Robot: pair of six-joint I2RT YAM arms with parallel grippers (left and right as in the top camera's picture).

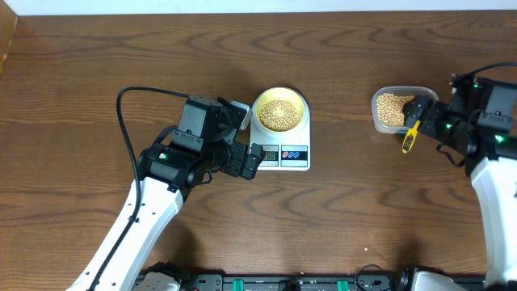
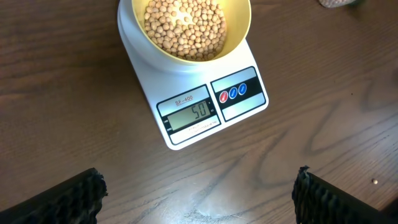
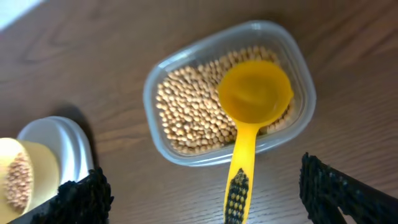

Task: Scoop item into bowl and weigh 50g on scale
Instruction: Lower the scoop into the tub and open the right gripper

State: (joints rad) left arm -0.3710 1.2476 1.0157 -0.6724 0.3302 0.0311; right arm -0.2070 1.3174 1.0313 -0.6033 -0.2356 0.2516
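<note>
Overhead, the bowl [image 1: 280, 91] sits on the scale [image 1: 283, 155] at the middle of the table [image 1: 121, 48], holding a heap of beans [image 1: 279, 115] — in the left wrist view the display reads 50. Just beside the scale hangs the left claw [image 2: 202, 199], fingers spread wide, gripping nothing. Well apart to the right, a clear tub [image 1: 396, 89] holds more beans and a yellow scoop [image 3: 252, 99], its handle lying over the tub's rim. Above it the right claw [image 3: 208, 196] stands wide too — the handle lies between its fingers, touched by neither.
</note>
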